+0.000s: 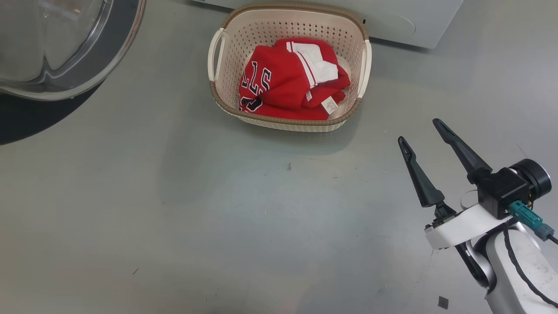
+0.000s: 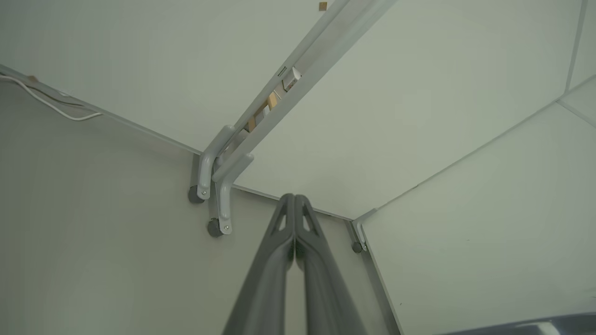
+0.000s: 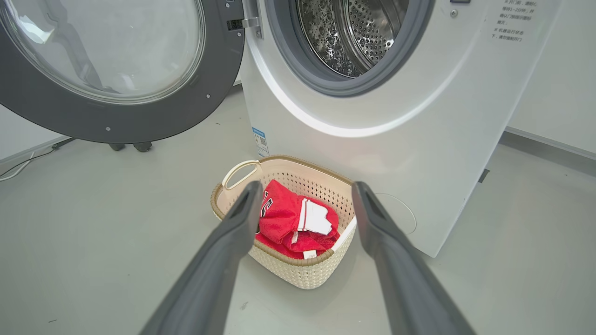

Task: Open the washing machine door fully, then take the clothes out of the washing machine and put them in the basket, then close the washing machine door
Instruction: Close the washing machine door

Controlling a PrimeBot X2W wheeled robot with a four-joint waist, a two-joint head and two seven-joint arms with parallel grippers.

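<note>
The cream basket (image 1: pixel 220 83) (image 3: pixel 298 274) stands on the floor in front of the white washing machine (image 1: pixel 392 26) (image 3: pixel 396 153). Red clothes (image 1: pixel 287 83) (image 3: pixel 284 216) with white trim lie bunched inside it. The washing machine door (image 1: pixel 65 48) (image 3: pixel 135 116) hangs swung wide to the left, its glass bowl facing out. The steel drum (image 3: pixel 354 32) shows no cloth in the part I see. My right gripper (image 1: pixel 420 131) (image 3: pixel 305 188) is open and empty, back from the basket at the lower right. My left gripper (image 2: pixel 294 197) is shut with nothing in it, pointing at white panels.
Grey floor spreads around the basket. White wall panels on small castors (image 2: pixel 215 227) meet in a corner in the left wrist view. A thin cable (image 3: pixel 18 165) runs along the floor under the door at the left.
</note>
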